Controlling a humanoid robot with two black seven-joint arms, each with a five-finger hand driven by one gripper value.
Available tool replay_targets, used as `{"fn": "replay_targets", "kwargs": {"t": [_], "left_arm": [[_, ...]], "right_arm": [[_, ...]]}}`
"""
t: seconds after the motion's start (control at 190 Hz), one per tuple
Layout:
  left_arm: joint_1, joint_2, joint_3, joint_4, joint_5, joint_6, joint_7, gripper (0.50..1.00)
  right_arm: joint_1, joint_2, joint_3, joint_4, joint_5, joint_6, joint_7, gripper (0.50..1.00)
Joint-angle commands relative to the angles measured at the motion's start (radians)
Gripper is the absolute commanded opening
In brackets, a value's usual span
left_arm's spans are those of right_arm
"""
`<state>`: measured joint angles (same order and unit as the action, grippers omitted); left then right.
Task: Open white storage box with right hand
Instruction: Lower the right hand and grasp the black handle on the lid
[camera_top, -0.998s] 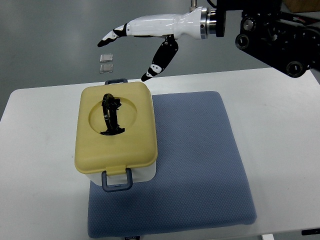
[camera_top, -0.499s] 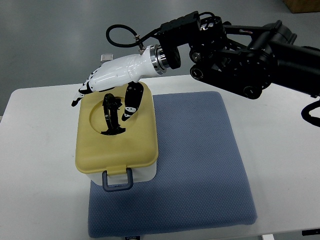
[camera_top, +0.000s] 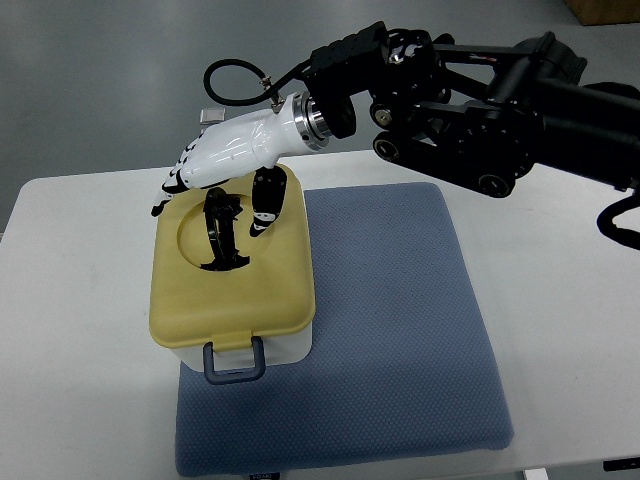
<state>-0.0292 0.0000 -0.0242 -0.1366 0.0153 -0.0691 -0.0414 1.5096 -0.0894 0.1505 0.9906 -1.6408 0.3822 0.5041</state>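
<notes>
Hovering over the far end of the storage box (camera_top: 232, 268), the right hand (camera_top: 222, 175) has its fingers loosely spread and grasps nothing. Directly beneath its palm stands the upright black handle (camera_top: 224, 232), apparently the intended grip for lifting the yellow lid (camera_top: 250, 290).

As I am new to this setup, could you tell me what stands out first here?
The white right robot hand on its black arm hangs open over the far end of the yellow lid, thumb beside the black handle. The white storage box sits closed at the left edge of a blue mat.
</notes>
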Motion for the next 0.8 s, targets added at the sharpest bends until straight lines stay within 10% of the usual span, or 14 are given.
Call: {"fn": "replay_targets", "kwargs": {"t": [0.0,0.793], "left_arm": [[0.0,0.0,0.0,0.0,0.0,0.0,0.0,1.0],[0.0,0.0,0.0,0.0,0.0,0.0,0.0,1.0]], "right_arm": [[0.014,0.011,0.0,0.0,-0.001,-0.002,0.002,0.881],[0.02,0.039,-0.06,-0.012,-0.056,-0.057,-0.001,0.746]]}}
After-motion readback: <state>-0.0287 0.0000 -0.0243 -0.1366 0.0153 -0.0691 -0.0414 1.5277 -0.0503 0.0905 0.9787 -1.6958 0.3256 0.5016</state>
